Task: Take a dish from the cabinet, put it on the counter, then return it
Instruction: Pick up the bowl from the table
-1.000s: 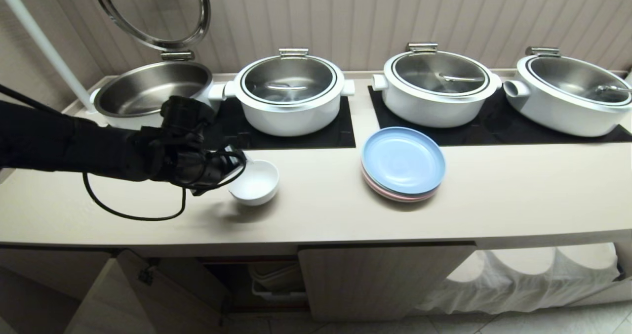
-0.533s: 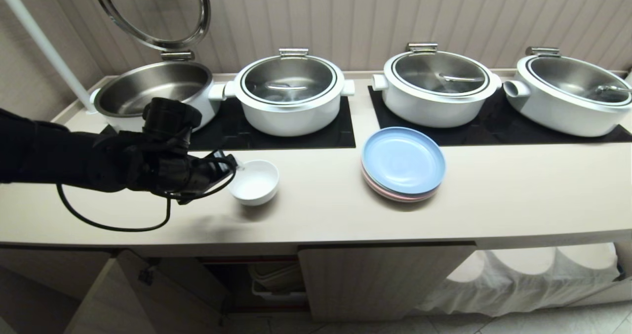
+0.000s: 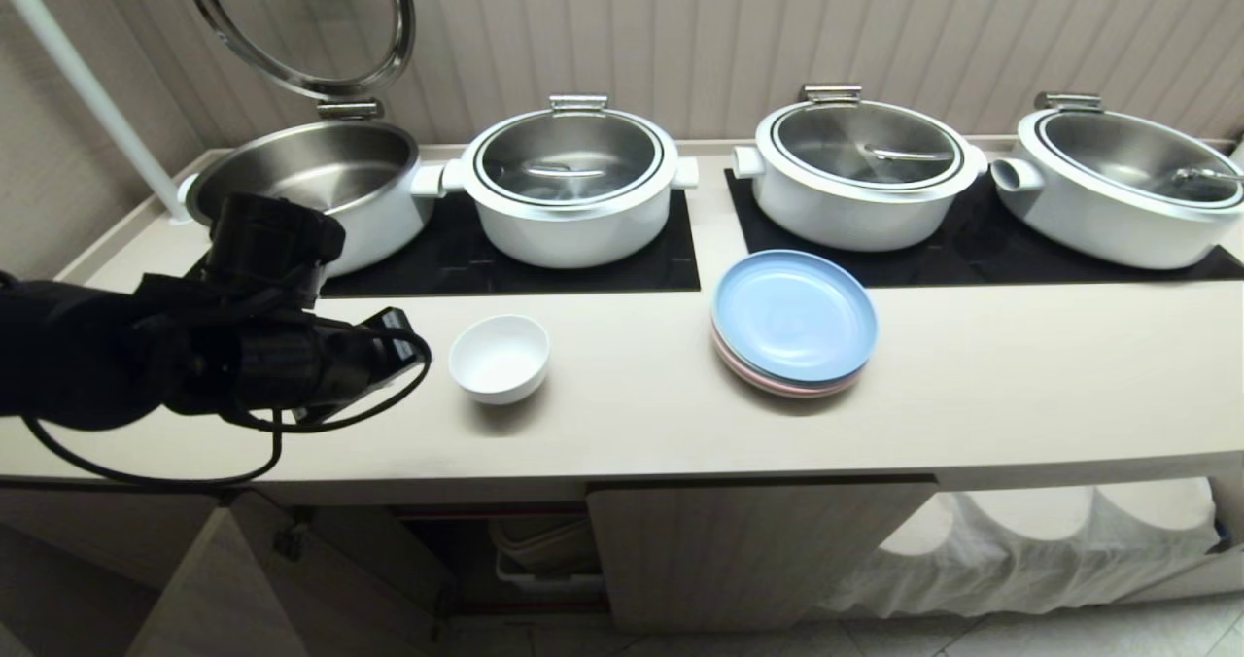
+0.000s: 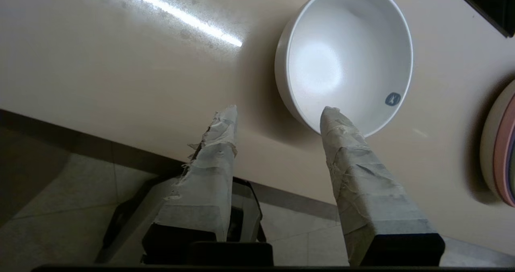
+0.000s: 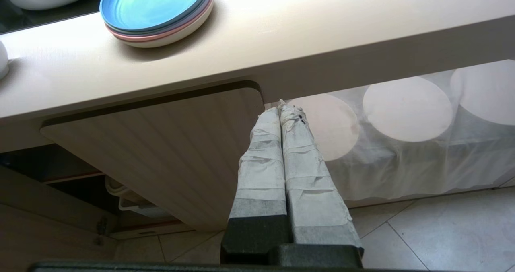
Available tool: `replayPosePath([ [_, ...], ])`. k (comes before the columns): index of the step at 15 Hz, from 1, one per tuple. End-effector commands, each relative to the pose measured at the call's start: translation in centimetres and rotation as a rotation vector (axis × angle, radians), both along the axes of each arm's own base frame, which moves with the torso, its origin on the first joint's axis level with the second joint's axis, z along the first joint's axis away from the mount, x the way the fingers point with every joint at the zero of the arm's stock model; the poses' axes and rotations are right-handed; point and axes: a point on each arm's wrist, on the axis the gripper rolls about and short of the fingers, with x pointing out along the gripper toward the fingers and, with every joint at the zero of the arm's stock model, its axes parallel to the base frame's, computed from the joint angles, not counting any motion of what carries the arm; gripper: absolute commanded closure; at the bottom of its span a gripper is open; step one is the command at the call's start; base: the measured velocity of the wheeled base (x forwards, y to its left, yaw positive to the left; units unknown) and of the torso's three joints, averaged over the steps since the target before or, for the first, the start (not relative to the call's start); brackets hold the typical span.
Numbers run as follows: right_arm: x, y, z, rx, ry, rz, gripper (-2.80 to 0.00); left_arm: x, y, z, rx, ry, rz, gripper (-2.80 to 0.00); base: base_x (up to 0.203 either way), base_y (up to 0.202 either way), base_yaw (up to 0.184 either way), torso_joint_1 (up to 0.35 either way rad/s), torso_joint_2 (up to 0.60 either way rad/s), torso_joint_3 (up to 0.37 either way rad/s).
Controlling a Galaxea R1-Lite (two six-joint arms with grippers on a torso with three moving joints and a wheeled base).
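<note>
Down low at the near edge, the cabinet [image 3: 758, 550] has one ribbed door shut in the middle, and a door [image 3: 243, 589] to its left hangs open on a dark inside; the right gripper [image 5: 280, 108] sits in front of that shut door with its two taped fingers pressed together, holding nothing; above is the counter [image 3: 972, 395]; on its left side the left gripper [image 4: 277, 110] hangs just left of the bowl [image 3: 500, 358], its fingers apart with nothing between them; the bowl stands upright on the counter, free of the gripper; to its right, well apart, lies a stack of plates [image 3: 793, 322], blue on top; far back stand four big pots [image 3: 569, 186], the left one with its lid up.
</note>
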Motion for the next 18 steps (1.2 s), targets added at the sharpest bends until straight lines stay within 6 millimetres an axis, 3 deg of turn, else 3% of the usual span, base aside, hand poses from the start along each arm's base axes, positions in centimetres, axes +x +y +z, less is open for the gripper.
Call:
replayPosePath([
  [1, 0.0, 0.0, 0.0, 0.001, 0.001, 0.0, 0.0, -3.1, -0.3, 1.0, 0.076, -0.052, 0.003, 0.0, 0.0, 0.0, 0.0, 0.0, 0.0, 0.0],
  [7, 0.0, 0.0, 0.0, 0.001, 0.001, 0.0, 0.0, -10.2, 2.2, 1.1, 0.267, -0.113, -0.053, 0.0, 0.0, 0.0, 0.0, 0.0, 0.0, 0.0],
  [13, 0.0, 0.0, 0.0, 0.001, 0.001, 0.001, 0.0, -16.2, 5.0, 0.4, 0.558, -0.198, -0.173, 0.0, 0.0, 0.0, 0.0, 0.0, 0.0, 0.0],
  [18, 0.0, 0.0, 0.0, 0.001, 0.001, 0.0, 0.0, -23.2, 6.7, -3.6, 0.682, -0.373, -0.244, 0.0, 0.0, 0.0, 0.0, 0.0, 0.0, 0.0],
])
